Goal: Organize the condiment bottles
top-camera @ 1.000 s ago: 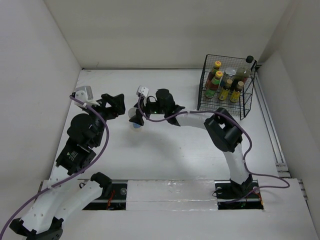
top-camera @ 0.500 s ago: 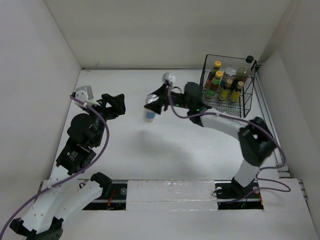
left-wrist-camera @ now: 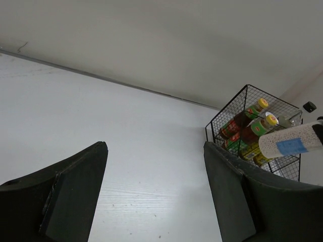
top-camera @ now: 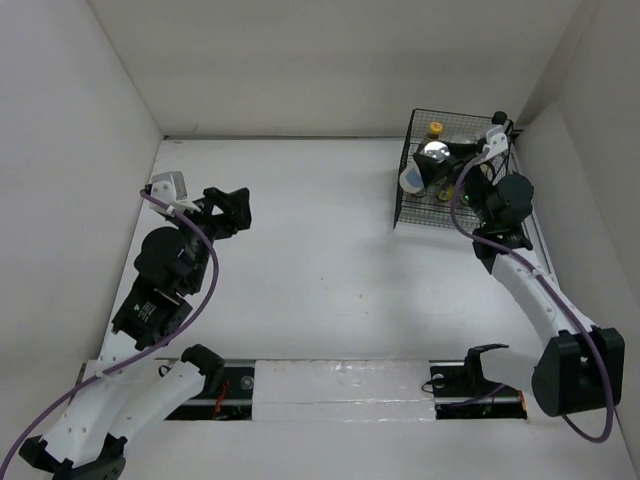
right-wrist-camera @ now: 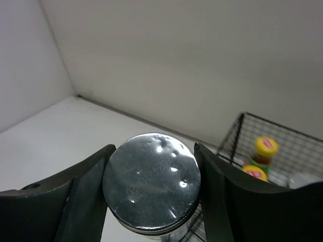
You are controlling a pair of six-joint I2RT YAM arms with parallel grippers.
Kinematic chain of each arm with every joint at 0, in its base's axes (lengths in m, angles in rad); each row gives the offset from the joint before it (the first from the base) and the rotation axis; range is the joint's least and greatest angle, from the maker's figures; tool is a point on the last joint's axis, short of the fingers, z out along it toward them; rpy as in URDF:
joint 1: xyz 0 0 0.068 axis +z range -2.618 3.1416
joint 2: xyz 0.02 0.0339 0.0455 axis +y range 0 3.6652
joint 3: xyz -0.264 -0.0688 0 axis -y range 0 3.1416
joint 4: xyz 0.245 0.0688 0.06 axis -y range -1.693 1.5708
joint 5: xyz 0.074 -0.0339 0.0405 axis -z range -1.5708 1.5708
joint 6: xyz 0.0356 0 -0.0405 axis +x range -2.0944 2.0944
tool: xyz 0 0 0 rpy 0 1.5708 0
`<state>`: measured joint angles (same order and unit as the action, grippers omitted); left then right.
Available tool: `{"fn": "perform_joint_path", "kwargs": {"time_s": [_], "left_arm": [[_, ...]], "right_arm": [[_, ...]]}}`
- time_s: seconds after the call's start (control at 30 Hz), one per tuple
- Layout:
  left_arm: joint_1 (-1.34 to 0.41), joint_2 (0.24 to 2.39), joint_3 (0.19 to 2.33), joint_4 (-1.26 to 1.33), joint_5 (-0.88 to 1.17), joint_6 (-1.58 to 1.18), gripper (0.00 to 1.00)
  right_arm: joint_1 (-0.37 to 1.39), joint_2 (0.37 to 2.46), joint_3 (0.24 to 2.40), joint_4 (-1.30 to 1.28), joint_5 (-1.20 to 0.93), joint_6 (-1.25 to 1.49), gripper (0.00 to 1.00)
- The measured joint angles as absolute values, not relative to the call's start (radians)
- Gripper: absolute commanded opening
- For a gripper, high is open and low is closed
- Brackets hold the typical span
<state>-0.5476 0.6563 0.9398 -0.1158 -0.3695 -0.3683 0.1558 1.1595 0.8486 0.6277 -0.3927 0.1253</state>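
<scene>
- The right gripper (right-wrist-camera: 151, 194) is clamped on a white jar (right-wrist-camera: 151, 176) with a silver lid, one finger pressed against each side.
- The jar hangs tilted above the black wire basket (top-camera: 405, 205), which stands at the tabletop's (top-camera: 320, 250) far right corner. Whether the jar touches the basket's rim is hard to say.
- Inside the basket, two yellow-capped bottles (left-wrist-camera: 241, 121) with red and green labels stand side by side. A black-capped bottle (top-camera: 499, 119) rises at the basket's far right corner.
- The left gripper (left-wrist-camera: 155, 151) is poised near the tabletop's left edge, its fingers apart and holding nothing.
</scene>
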Motion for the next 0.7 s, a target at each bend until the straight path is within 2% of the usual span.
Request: {"fn": "perform_joint_path", "kwargs": {"time_s": [0.23,0.7], "left_arm": [[-0.548,0.665,0.94,-0.116,-0.367,-0.368,0.73],[-0.548,0.677,0.94,-0.116,-0.366,-0.368,0.73]], "right_arm": [[0.04,1.292,0.848,0.565,-0.366,0.117,0.53],[0.084,1.488,0.85,0.548,-0.28,0.078,0.55]]}}
